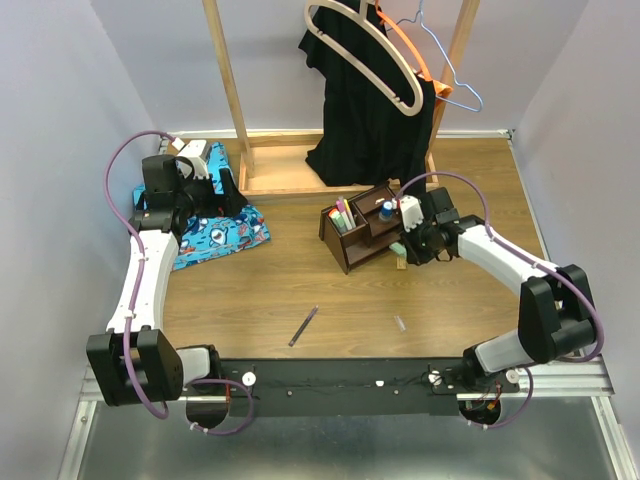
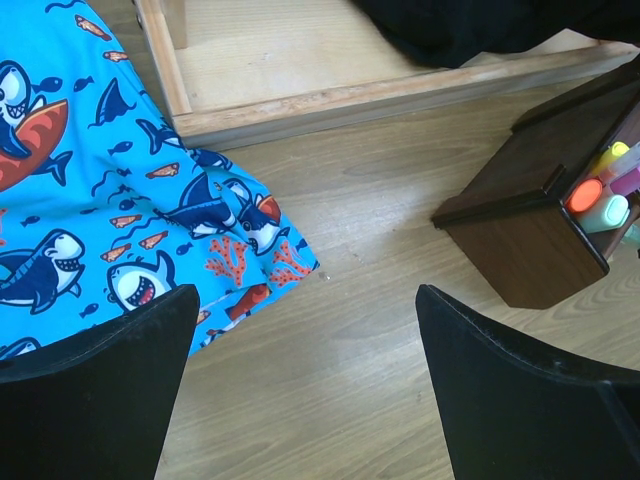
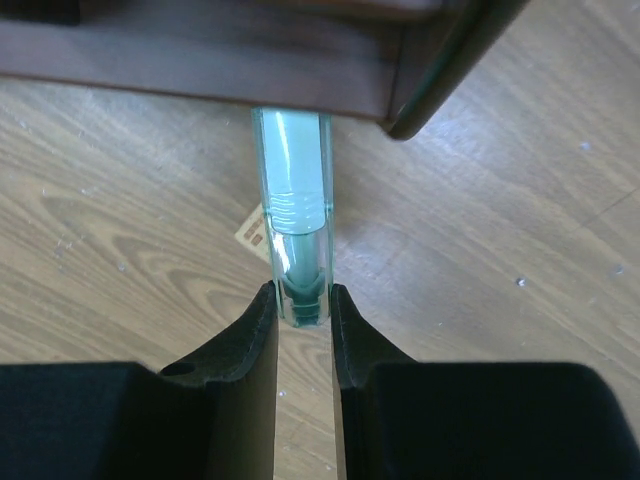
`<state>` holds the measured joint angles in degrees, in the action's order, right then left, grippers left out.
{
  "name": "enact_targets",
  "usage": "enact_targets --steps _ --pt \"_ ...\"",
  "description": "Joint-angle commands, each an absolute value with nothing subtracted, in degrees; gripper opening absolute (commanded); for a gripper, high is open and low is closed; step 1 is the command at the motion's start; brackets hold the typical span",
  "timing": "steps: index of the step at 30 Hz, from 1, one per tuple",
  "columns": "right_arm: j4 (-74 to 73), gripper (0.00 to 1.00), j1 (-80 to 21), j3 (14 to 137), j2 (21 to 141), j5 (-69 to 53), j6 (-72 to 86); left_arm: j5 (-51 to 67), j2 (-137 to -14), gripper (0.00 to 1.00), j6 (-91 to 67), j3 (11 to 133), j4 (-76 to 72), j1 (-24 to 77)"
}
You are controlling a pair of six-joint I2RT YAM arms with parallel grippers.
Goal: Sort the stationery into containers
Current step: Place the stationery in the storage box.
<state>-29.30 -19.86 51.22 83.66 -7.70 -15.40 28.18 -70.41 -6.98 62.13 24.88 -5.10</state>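
Pale green marker [image 3: 296, 240] is pinched in the right jaws, its far end against the dark wooden organizer [image 3: 200, 60]; left jaws hang spread above tabletop [image 2: 380, 200] and shark cloth [image 2: 100, 200].

Organizer [image 1: 362, 232] right of cloth [image 1: 215, 235], pen [image 1: 303, 326] before both.

A: From where does the top view look?

B: From above and behind the arm bases, facing down and forward; far enough off to hold the whole table [image 1: 300, 290].

A: And the wrist views?

B: The left one looks down past the left gripper [image 2: 305, 300] from some height; it shares the blue cloth [image 2: 90, 200], rack base [image 2: 300, 90] and organizer [image 2: 510, 240] with the top view; the right one sits low, looking along the right gripper [image 3: 302, 295] and its pinched pale green marker [image 3: 296, 190], very near the organizer's lower edge, I think.
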Motion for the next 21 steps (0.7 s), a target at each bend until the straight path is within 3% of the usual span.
enact_targets --steps 1,21 --pt "-28.8 0.01 -19.4 54.4 83.8 -6.2 -15.5 28.8 -70.0 0.99 -7.2 61.0 23.5 -4.7" --pt "-37.3 0.01 -19.5 54.7 77.0 -8.1 -16.1 29.4 -70.7 0.99 -8.5 60.6 21.4 -4.2"
